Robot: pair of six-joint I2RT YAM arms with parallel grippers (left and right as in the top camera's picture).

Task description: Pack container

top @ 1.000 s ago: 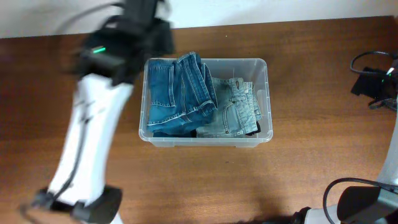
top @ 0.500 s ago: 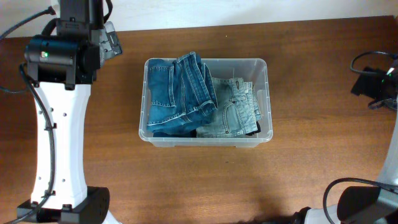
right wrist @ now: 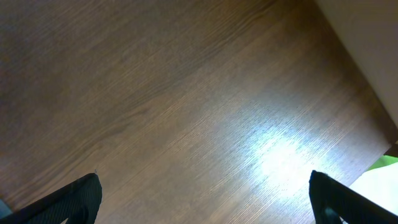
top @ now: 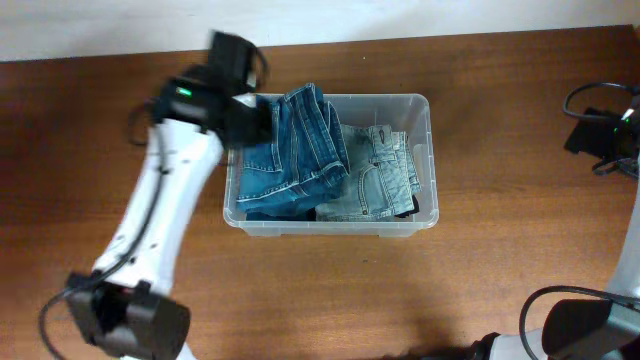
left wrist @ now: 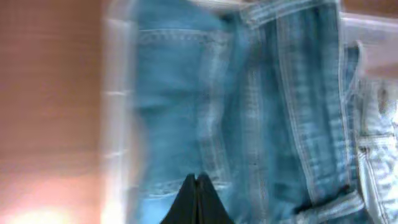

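Note:
The container [top: 421, 102], a clear plastic bin, sits mid-table with folded dark blue jeans [top: 300, 150] in its left part and light blue jeans [top: 380, 180] in its right part. My left gripper [top: 248, 122] hovers over the bin's left end. In the left wrist view its fingertips [left wrist: 198, 182] are pressed together above the dark blue jeans [left wrist: 261, 106] with nothing between them, and the bin's wall [left wrist: 117, 124] is blurred. My right gripper [right wrist: 205, 199] stands wide open over bare wood, its fingers [right wrist: 84, 196] at the frame's edges.
The right arm's wrist and cables [top: 603, 135] sit at the table's far right edge. The left arm's white link [top: 160, 220] slants across the wood left of the bin. A pale green-white object [right wrist: 380, 180] shows at the right wrist view's lower right corner.
The left arm swung from the table's back left to over the bin's left end, and its jaws went from open to shut. The right arm and the jeans did not move.

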